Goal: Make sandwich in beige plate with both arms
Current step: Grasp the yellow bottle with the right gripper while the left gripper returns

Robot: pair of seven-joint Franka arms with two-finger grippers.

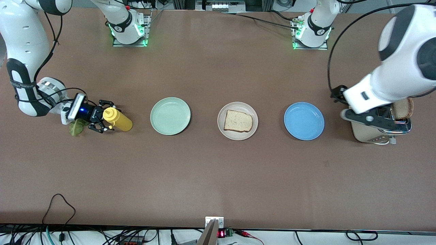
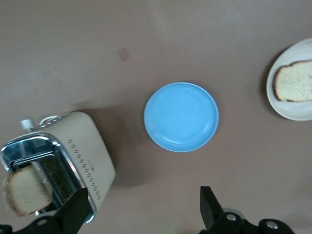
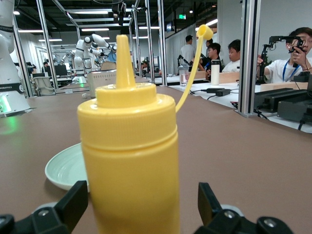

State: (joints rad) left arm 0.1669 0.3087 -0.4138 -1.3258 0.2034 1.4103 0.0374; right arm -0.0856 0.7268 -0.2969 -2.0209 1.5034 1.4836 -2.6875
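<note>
One bread slice [image 1: 238,120] lies on the beige plate [image 1: 222,128] mid-table; right tool [image 1: 102,120], open, straddles the mustard bottle [image 1: 117,119], while left tool [image 2: 141,207], open, hovers by the toaster [image 1: 369,134] holding the second slice [image 1: 403,108].

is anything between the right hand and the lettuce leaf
Not between them: the lettuce leaf lies under the right hand's wrist. The open right hand straddles the yellow squeeze bottle instead, facing away from it.

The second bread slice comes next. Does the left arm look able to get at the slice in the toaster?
Probably yes: the left hand hangs open above the toaster, and the bread slice sticks up uncovered.
</note>
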